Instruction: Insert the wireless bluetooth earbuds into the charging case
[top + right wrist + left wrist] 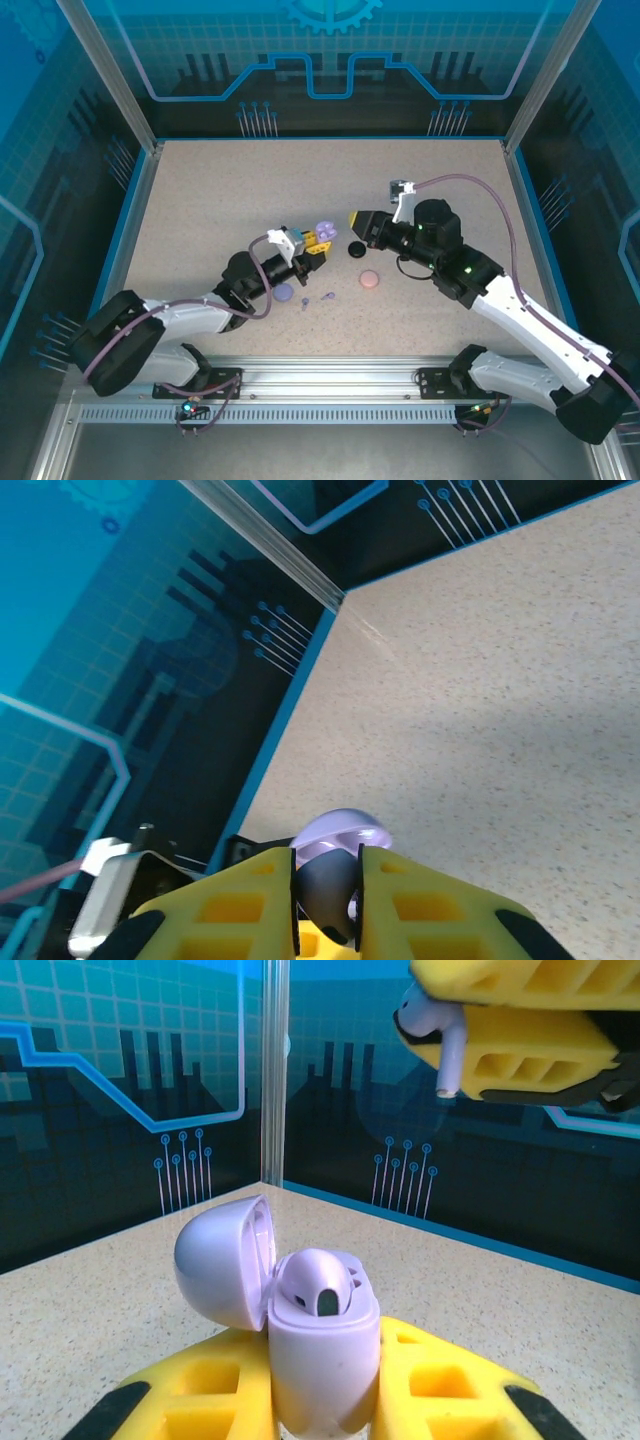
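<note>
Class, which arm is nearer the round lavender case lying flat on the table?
Left. The lavender case lies just beside the left arm, behind the left tool. The right tool, holding an earbud, sits farther away, beyond the raised open case.

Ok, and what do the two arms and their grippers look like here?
The left arm and right arm have white shells with black joints; a purple cable loops along each. A green light glows on the right one. The left gripper and right gripper have yellow fingers with rectangular pockets and black trim.
</note>
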`<move>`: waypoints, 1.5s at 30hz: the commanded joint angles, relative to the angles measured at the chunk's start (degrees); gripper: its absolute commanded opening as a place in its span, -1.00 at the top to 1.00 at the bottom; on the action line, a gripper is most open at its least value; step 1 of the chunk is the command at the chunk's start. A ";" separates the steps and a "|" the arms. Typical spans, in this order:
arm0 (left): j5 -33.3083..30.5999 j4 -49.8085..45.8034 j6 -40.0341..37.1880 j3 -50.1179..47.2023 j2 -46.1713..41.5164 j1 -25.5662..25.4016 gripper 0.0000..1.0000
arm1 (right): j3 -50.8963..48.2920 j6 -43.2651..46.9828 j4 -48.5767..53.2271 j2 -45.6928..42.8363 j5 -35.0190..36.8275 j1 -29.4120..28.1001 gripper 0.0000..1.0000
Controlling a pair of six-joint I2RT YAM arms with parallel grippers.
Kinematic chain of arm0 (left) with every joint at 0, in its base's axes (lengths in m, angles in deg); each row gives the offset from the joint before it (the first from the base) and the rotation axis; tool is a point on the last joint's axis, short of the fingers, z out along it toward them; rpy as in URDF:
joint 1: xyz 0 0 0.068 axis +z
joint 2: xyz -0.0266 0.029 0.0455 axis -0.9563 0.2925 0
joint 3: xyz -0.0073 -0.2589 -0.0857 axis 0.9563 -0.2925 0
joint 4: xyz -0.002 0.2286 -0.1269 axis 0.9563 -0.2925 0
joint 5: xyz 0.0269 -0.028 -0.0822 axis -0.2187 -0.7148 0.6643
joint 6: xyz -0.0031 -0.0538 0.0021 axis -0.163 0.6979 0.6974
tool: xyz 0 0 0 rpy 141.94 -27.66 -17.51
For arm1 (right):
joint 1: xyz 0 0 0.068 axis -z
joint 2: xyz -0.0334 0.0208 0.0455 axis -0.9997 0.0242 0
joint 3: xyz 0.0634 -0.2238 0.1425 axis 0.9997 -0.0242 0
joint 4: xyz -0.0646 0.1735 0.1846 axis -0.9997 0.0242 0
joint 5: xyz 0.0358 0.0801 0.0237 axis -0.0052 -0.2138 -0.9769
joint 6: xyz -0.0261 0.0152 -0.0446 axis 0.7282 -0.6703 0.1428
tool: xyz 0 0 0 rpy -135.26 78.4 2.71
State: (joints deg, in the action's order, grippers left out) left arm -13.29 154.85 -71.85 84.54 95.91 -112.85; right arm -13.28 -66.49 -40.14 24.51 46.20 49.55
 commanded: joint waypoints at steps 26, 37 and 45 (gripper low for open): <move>-7.76 10.23 -2.91 3.69 6.01 -5.16 0.94 | -1.33 0.16 -5.38 4.06 8.59 -5.73 0.61; -7.99 10.63 -2.88 3.64 5.99 -5.27 0.94 | -1.95 -0.03 -5.30 5.21 8.63 -5.71 0.60; -8.05 10.89 -3.00 3.55 6.08 -5.36 0.94 | -1.87 0.10 -5.65 6.26 8.37 -5.74 0.60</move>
State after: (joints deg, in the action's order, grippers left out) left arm -20.33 162.68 -73.62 86.79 101.53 -117.74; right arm -14.59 -67.36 -44.82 30.09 53.72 44.39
